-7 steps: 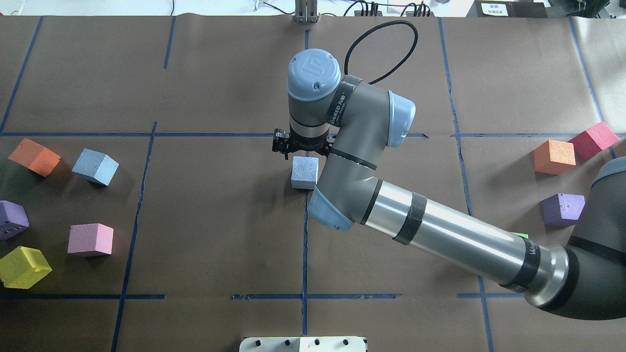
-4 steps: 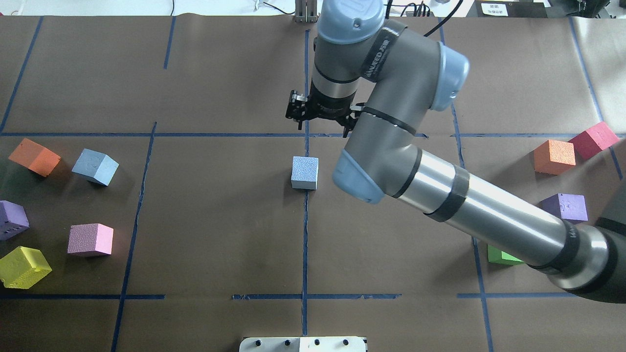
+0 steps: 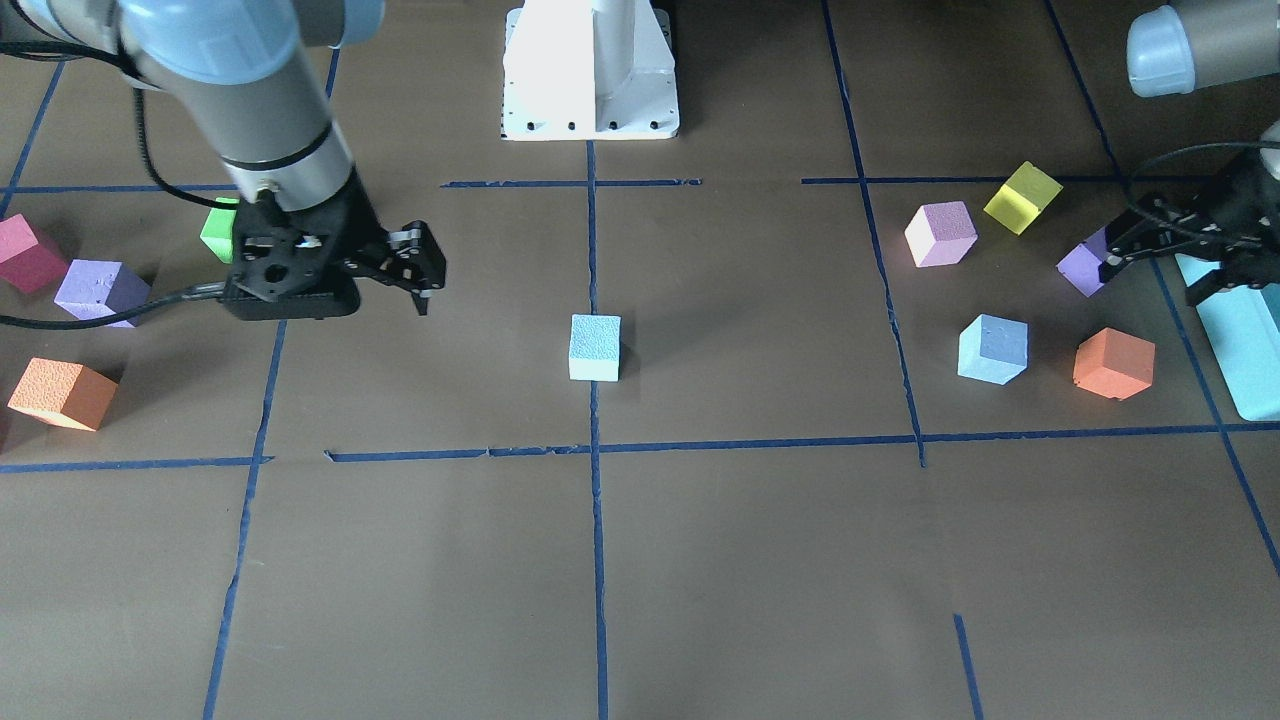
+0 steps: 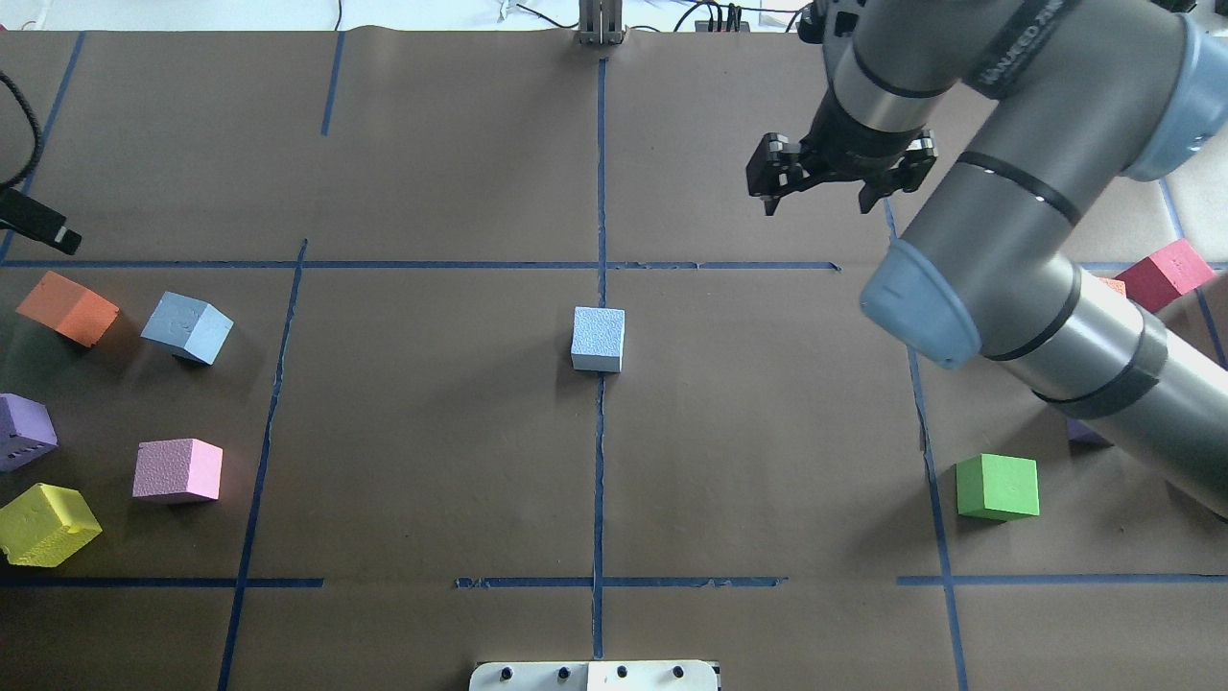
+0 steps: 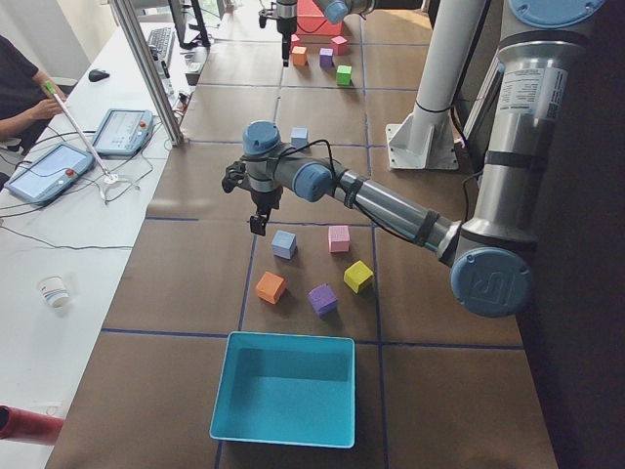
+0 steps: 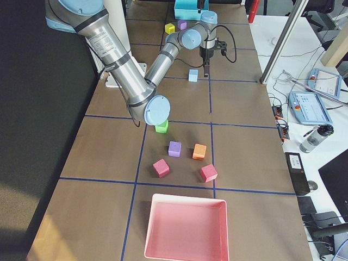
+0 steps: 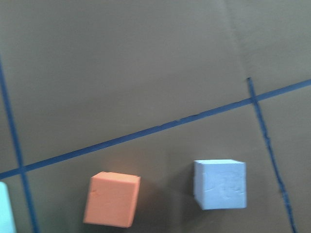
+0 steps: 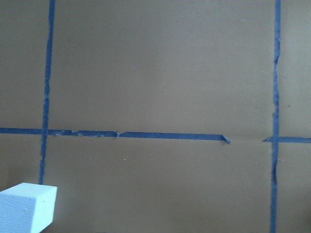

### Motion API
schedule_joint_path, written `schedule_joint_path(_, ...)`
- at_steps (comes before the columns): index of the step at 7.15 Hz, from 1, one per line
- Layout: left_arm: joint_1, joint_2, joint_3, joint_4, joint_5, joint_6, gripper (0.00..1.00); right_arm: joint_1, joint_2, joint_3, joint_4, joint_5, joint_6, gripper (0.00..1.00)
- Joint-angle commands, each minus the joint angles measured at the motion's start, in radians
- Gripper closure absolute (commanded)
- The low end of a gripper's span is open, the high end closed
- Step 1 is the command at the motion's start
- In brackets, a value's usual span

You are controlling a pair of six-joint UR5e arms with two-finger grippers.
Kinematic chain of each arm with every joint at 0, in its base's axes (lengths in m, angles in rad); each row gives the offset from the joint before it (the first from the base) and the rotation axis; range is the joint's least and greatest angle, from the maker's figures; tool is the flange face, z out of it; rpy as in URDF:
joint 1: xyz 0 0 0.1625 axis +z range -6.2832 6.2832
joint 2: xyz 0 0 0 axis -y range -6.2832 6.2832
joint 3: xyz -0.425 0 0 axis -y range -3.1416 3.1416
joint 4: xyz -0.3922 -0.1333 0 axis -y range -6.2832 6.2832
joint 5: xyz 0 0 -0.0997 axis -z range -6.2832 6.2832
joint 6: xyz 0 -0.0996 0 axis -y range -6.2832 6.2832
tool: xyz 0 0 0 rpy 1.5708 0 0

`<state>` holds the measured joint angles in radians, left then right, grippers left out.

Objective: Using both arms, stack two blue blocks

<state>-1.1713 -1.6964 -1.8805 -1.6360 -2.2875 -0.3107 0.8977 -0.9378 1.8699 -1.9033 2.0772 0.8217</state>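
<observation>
One pale blue block [image 4: 598, 339] stands alone at the table's centre on the blue tape line; it also shows in the front view [image 3: 595, 347] and in the right wrist view's lower left corner [image 8: 26, 206]. The second blue block [image 4: 187, 327] sits on the left among other cubes, next to an orange cube [image 7: 112, 199], and shows in the left wrist view [image 7: 220, 183]. My right gripper [image 4: 817, 203] is open and empty, raised, far and right of the centre block. My left gripper [image 3: 1150, 278] is open and empty, hovering beyond the second block near the table's left end.
Orange [image 4: 67, 307], purple [image 4: 24, 432], pink [image 4: 177, 470] and yellow [image 4: 46, 523] cubes surround the left blue block. A green cube [image 4: 998, 487] and a red cube [image 4: 1164, 274] lie on the right. A teal box [image 5: 283, 389] stands at the left end, a pink tray [image 6: 186, 228] at the right end.
My right gripper has risen from just behind the centre blue block and swung away to the far right, open. The block stays put. My left gripper has come into view at the left edge.
</observation>
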Motion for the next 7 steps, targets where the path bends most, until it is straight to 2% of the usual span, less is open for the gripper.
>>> schedule_joint_path(1,0.088,-0.016,0.065,-0.1,0.084,-0.088,0.0,0.137,-0.094,0.028,-0.016,0.081,-0.198,0.0)
schedule_joint_path(2,0.125,-0.014,0.143,-0.234,0.086,-0.17,0.0,0.192,-0.145,0.044,-0.016,0.104,-0.293,0.0)
schedule_joint_path(3,0.162,-0.014,0.188,-0.308,0.109,-0.226,0.0,0.228,-0.174,0.046,-0.016,0.112,-0.353,0.0)
schedule_joint_path(4,0.2,-0.014,0.204,-0.314,0.15,-0.241,0.0,0.253,-0.19,0.041,-0.017,0.116,-0.389,0.0)
schedule_joint_path(5,0.206,-0.015,0.207,-0.314,0.154,-0.243,0.0,0.274,-0.191,0.032,-0.029,0.148,-0.395,0.0)
schedule_joint_path(7,0.237,-0.015,0.23,-0.314,0.154,-0.245,0.0,0.293,-0.205,0.031,-0.031,0.152,-0.407,0.0)
